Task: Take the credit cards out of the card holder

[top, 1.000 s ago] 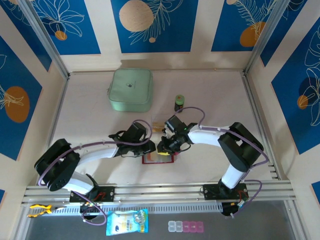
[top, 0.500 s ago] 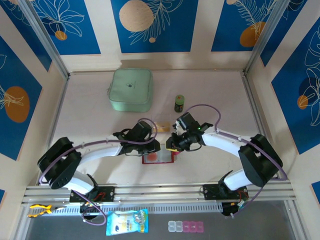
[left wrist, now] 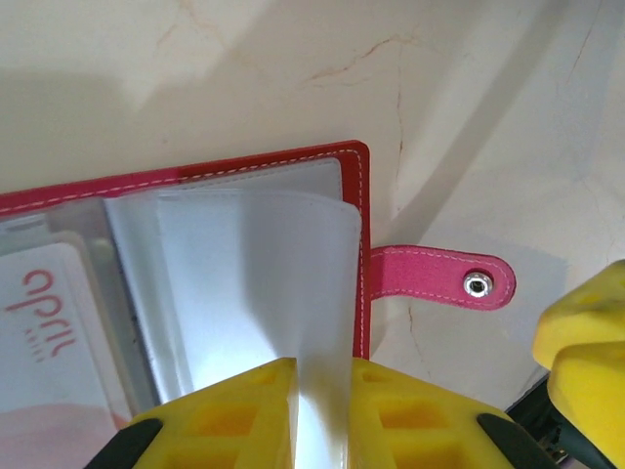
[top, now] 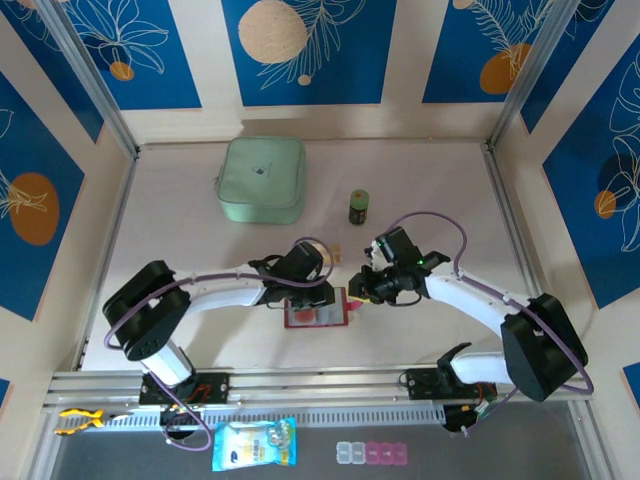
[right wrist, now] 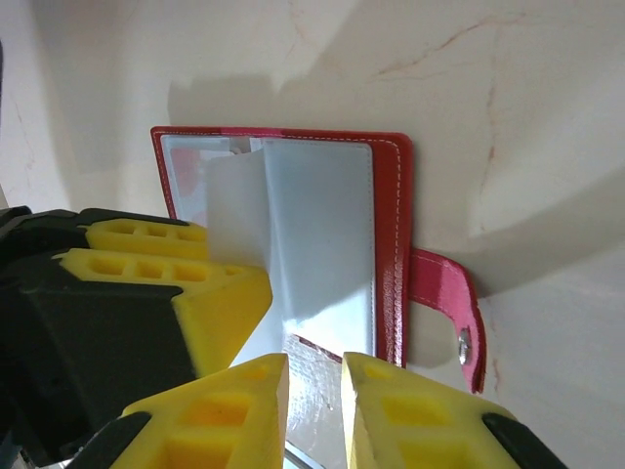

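Now the red card holder (top: pixel 318 310) lies open and flat at the table's front middle, with a pale printed card (left wrist: pixel 44 332) in one pocket. Over the last second the left gripper (left wrist: pixel 322 381) slid in and is clamped on a glossy clear pocket leaf (left wrist: pixel 264 283), bowing it upward. The right gripper (right wrist: pixel 314 376) backed off past the snap-stud strap tab (left wrist: pixel 439 283), jaws nearly together; whether they pinch anything, I can't tell. The cover is stitched leatherette and the leaves floppy plastic, so I'd say the pulling is yet to come.

Pale cream marbled table top (top: pixel 440 200). On it:
- mint-green square zip case (top: pixel 262 178), far left
- small dark-green cylindrical container (top: pixel 358 207), upright, to the right of the case
- red leather-like folding card holder (top: pixel 318 312), lying open nearer the front
- small orange-tan card (top: pixel 336 256), just behind the card holder, partly hidden
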